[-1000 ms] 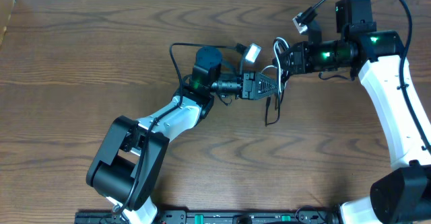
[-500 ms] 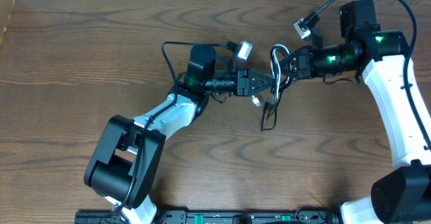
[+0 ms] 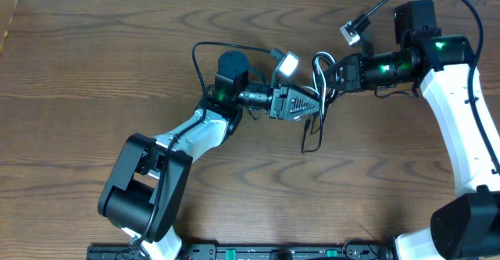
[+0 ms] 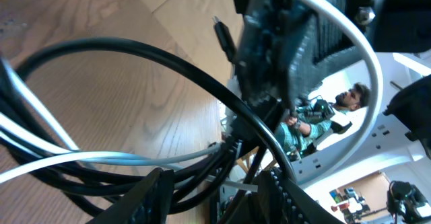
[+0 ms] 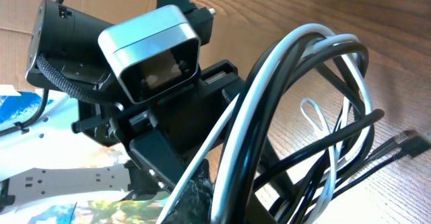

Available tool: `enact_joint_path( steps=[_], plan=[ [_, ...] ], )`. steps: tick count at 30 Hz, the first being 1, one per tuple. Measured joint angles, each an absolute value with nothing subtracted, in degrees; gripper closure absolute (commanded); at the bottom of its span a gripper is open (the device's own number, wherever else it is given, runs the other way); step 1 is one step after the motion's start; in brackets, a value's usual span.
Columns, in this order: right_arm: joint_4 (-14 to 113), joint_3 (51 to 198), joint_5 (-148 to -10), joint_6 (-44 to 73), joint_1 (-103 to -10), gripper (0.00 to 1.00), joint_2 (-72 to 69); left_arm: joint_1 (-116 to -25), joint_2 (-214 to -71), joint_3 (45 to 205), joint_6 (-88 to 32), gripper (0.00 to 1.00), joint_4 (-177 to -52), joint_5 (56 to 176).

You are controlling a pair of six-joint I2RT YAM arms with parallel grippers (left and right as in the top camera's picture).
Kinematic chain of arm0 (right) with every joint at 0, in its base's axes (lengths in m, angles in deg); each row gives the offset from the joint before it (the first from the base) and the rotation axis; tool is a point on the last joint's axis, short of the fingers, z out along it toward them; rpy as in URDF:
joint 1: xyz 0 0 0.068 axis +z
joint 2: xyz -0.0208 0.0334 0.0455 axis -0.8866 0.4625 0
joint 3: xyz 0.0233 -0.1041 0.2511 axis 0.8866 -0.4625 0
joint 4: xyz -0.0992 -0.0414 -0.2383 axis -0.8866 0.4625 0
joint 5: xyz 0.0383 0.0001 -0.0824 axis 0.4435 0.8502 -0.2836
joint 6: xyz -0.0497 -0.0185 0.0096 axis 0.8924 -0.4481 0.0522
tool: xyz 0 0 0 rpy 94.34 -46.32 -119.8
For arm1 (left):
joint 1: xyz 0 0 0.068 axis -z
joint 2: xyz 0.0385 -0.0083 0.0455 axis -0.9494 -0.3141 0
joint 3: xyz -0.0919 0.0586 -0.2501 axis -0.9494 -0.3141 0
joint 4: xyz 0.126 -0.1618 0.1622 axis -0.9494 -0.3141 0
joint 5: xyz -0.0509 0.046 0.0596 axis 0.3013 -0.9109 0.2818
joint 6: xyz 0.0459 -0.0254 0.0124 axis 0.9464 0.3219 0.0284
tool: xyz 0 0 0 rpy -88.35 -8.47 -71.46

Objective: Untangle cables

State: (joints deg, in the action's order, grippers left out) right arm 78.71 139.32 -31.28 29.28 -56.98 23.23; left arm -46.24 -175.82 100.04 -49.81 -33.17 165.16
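roughly, left to right, as seen from overhead.

item: wooden table (image 3: pixel 94 73), dark grain, bearing both arms.

item: left arm (image 3: pixel 195 135), reaching rightward and away from its base toward the middle of the table.

item: left gripper (image 3: pixel 312 106), pointing right, its tips in the lower part of the tangle. in the left wrist view its fingers (image 4: pixel 153 192) stand partly apart with several cords running between them. whether they pinch any cord cannot be told.

item: cables (image 3: pixel 319 96), one knotted bunch between the two grippers, touching both. the black cable (image 4: pixel 135 49) loops widely, and the white cable (image 4: pixel 87 160) threads through its loops. a loose black tail (image 3: pixel 307 139) trails to the near side of the left gripper, toward the table edge where the arm bases stand. a small plug end (image 5: pixel 404 138) hangs free.

item: right gripper (image 3: pixel 326 74), pointing left, clenched on the upper coils of the bunch; the cords converge at its tips in the right wrist view.

item: right arm (image 3: pixel 461 135), white, along the right edge.

relation of note: the bunch's long axis runs far-to-near, across the left-right line of the facing grippers. it lies straight ahead of the left tips, and both grippers are at it. judgement: the left one needs a single cord, not several, before any pull apart.
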Motion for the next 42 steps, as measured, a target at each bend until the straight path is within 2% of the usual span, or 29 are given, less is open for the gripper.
enact_joint_path(
  steps=[18,24,29,32,42],
  plan=[
    [78.91,139.32,-30.91,29.3,-56.98,0.99,23.23,-42.44,-175.82,100.04,-46.84,0.54,-33.66,157.86],
    [78.76,139.32,-30.52,29.67,-57.04,0.99,23.23,-42.33,-175.82,100.04,-46.42,0.72,-33.63,156.24],
    [78.74,139.32,-29.75,30.18,-57.09,0.99,23.23,-42.33,-175.82,100.04,-46.53,0.81,-33.79,155.17],
    [78.78,139.32,-29.6,30.18,-57.09,0.99,23.23,-42.33,-175.82,100.04,-46.55,0.92,-33.74,154.47],
    [78.85,139.32,-31.04,29.83,-57.09,0.99,23.23,-42.37,-175.82,100.06,-46.68,0.93,-36.41,152.46]
  ],
)
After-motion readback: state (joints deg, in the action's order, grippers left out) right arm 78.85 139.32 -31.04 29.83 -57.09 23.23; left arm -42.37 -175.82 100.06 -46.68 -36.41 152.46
